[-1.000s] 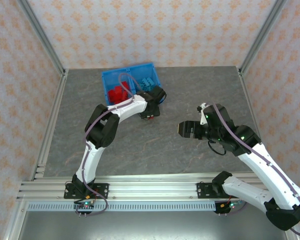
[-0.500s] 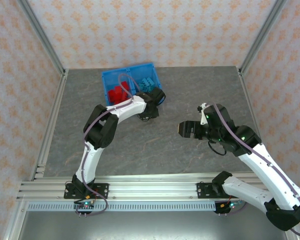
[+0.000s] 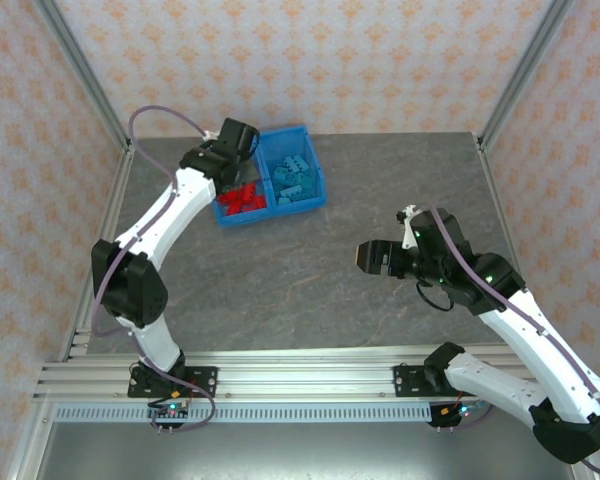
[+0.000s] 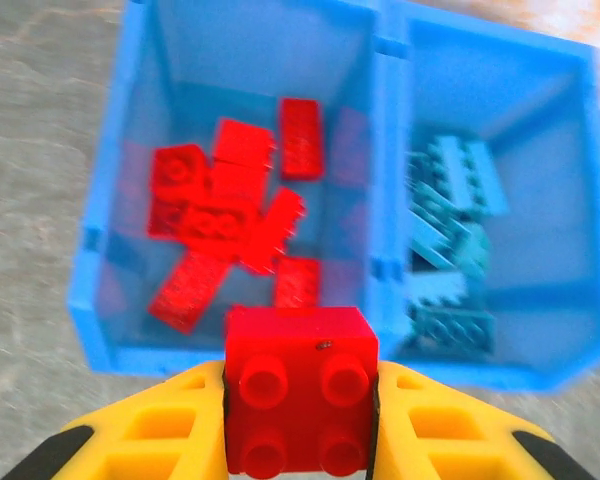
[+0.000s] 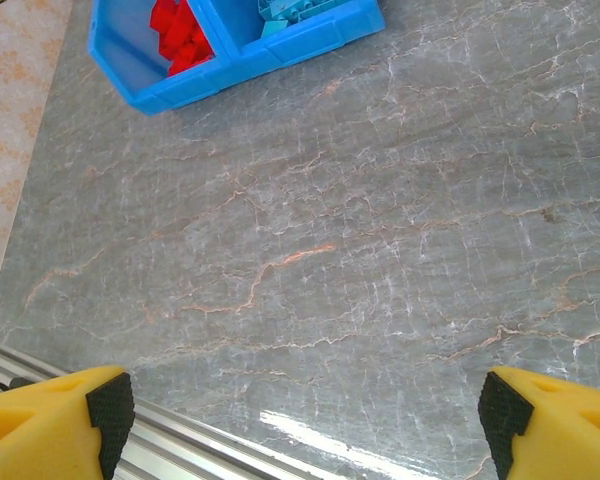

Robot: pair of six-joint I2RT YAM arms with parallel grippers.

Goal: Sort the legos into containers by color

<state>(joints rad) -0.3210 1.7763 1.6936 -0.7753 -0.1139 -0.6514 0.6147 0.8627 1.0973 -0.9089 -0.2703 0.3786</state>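
Your left gripper is clamped on 1 bright red studded plastic brick, 4 studs facing the wrist camera. It's held in the air at the bright blue rectangular plastic bin, on the side of the compartment with the pile of red bricks. My read is it's lined up there for a colour match. The light blue bricks sit in the other compartment, past the divider wall.

From the wrist view the held brick looks about over the near wall, but I can't tell if it's fully inside, so ease forward before letting go or it may bounce off the rim.

Your right gripper has its jaws wide apart, nothing between them. It hangs over the grey marbled tabletop, well apart from the bin, likely parked so the 2 arms don't clash.
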